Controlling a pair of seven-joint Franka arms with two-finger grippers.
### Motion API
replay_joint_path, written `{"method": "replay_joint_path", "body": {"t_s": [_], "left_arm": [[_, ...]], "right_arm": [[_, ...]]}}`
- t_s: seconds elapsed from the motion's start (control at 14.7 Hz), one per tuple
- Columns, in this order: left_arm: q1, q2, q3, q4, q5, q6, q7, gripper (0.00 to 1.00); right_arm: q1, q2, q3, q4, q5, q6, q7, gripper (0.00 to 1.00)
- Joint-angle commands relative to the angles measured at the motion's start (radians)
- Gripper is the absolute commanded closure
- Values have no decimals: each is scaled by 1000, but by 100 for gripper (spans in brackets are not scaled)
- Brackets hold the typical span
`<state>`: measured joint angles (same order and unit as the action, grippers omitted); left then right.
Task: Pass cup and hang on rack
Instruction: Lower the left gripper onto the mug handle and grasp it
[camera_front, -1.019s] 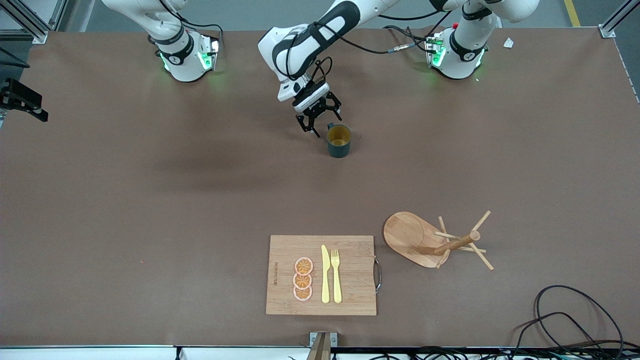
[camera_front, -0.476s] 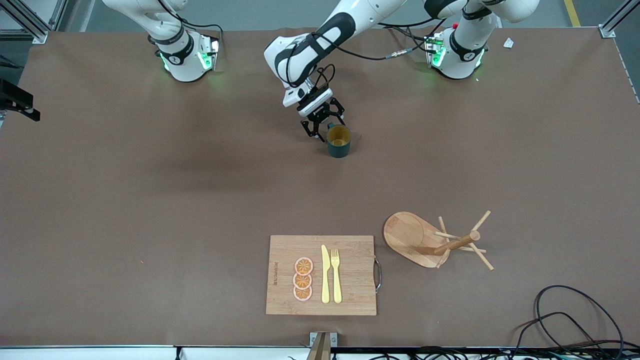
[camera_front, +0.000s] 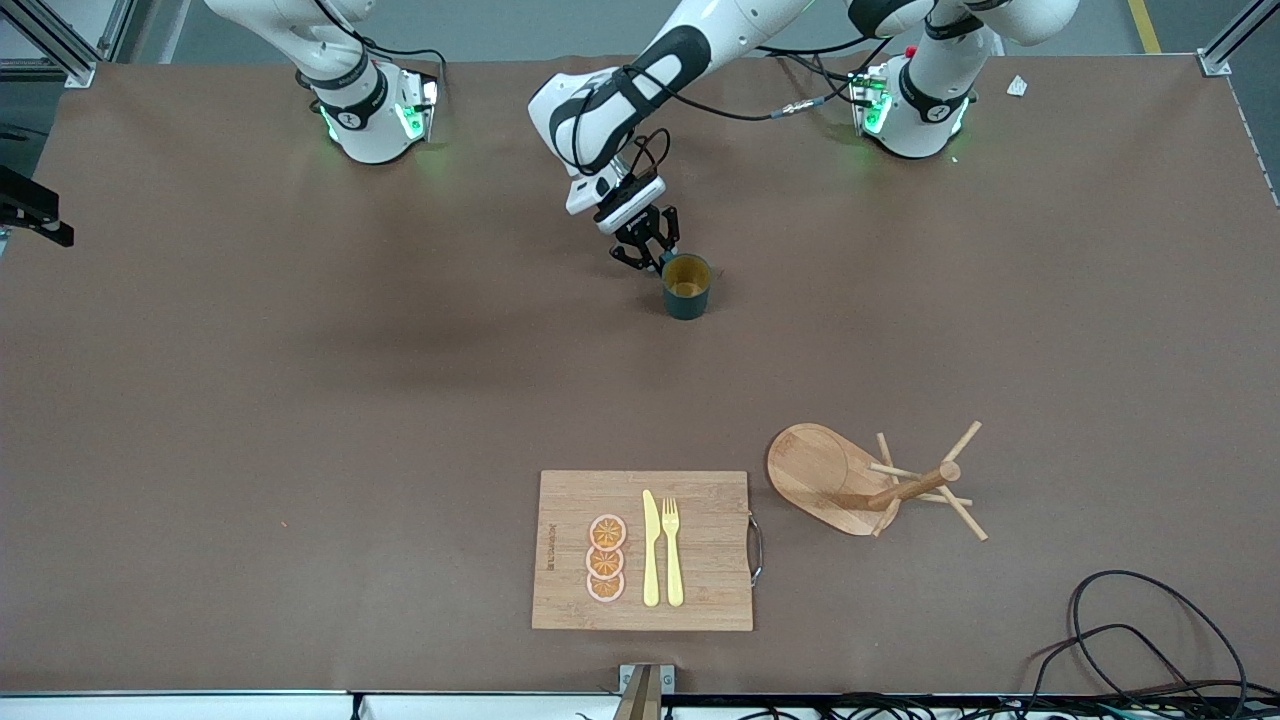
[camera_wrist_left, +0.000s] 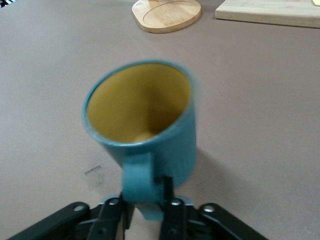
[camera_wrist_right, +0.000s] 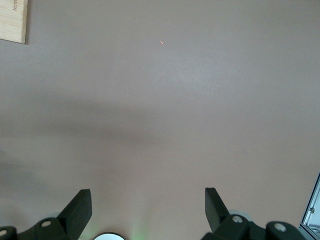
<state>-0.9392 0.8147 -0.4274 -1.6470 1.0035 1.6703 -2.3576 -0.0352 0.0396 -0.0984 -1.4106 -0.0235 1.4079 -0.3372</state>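
The teal-green cup (camera_front: 686, 287) with its yellow inside stands on the brown table near the robots' bases. My left gripper (camera_front: 648, 256) is down beside it, shut on the cup's loop handle (camera_wrist_left: 137, 175). In the left wrist view the black fingers (camera_wrist_left: 171, 202) press the handle from both sides, and the cup (camera_wrist_left: 145, 120) opens toward the camera. The wooden rack (camera_front: 872, 482) stands nearer the front camera, toward the left arm's end of the table. My right gripper (camera_wrist_right: 147, 200) is open and empty over bare table.
A wooden cutting board (camera_front: 645, 550) with a yellow knife, a fork and orange slices lies beside the rack near the front edge. Black cables (camera_front: 1150, 640) lie at the front corner. The rack's base (camera_wrist_left: 167, 15) and the board (camera_wrist_left: 270, 12) also show in the left wrist view.
The left gripper moved in beside the cup and closed on its handle. The cup shifted slightly toward the left arm's end of the table.
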Motion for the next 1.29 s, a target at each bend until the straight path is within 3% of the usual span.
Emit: {"method": "replay_joint_path", "body": {"t_s": [0.0, 0.27, 0.54, 0.95, 1.22], "left_arm": [[-3, 1, 4, 9, 21, 2, -6, 84], [49, -35, 1, 44, -6, 3, 72, 95], [199, -121, -57, 139, -166, 35, 236, 97], [540, -262, -177, 210, -537, 210, 435, 97], [828, -266, -362, 208, -704, 330, 487, 97]], "right_arm": [[-12, 5, 11, 18, 8, -14, -8, 0], [-5, 5, 35, 19, 36, -24, 97, 0], [-5, 5, 82, 27, 30, -26, 124, 0], [4, 0, 86, 22, 19, -4, 116, 0], [6, -3, 86, 24, 14, -7, 112, 0]]}}
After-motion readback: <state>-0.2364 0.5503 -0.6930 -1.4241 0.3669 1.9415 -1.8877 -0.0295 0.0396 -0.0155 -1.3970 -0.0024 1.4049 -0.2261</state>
